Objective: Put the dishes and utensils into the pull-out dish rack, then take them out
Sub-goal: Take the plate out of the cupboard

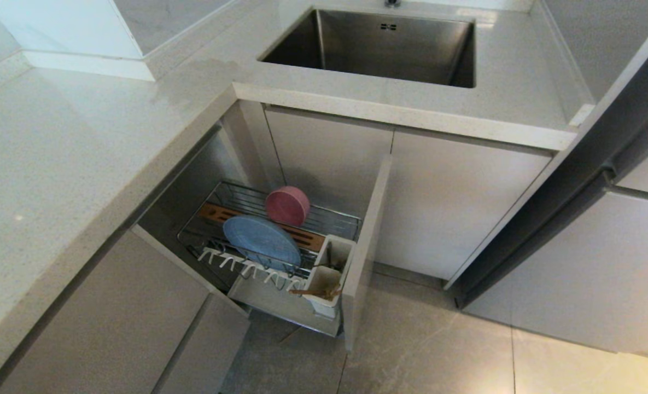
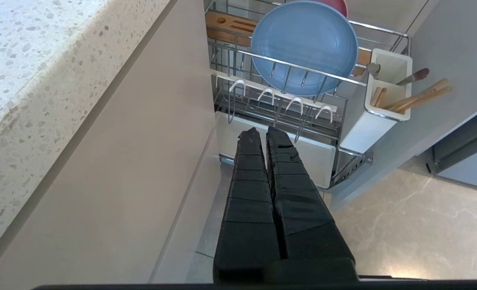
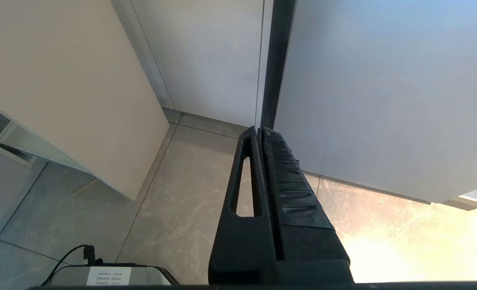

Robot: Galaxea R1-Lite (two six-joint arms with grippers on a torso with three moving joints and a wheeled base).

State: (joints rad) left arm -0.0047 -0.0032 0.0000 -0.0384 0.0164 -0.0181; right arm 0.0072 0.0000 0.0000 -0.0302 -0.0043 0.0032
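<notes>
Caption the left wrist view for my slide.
Shut left pincer hangs before the pulled-out rack holding a blue plate.

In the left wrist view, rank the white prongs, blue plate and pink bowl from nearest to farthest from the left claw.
1. White prongs, just past the shut left claw, on the rack's near rail.
2. Blue plate, standing behind the prongs.
3. Pink bowl, peeking out behind the plate.

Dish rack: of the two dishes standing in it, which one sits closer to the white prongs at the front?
The light-blue plate, the larger dish, stands just behind the white prongs. The smaller pink bowl stands behind it, toward the back of the dish rack.
</notes>
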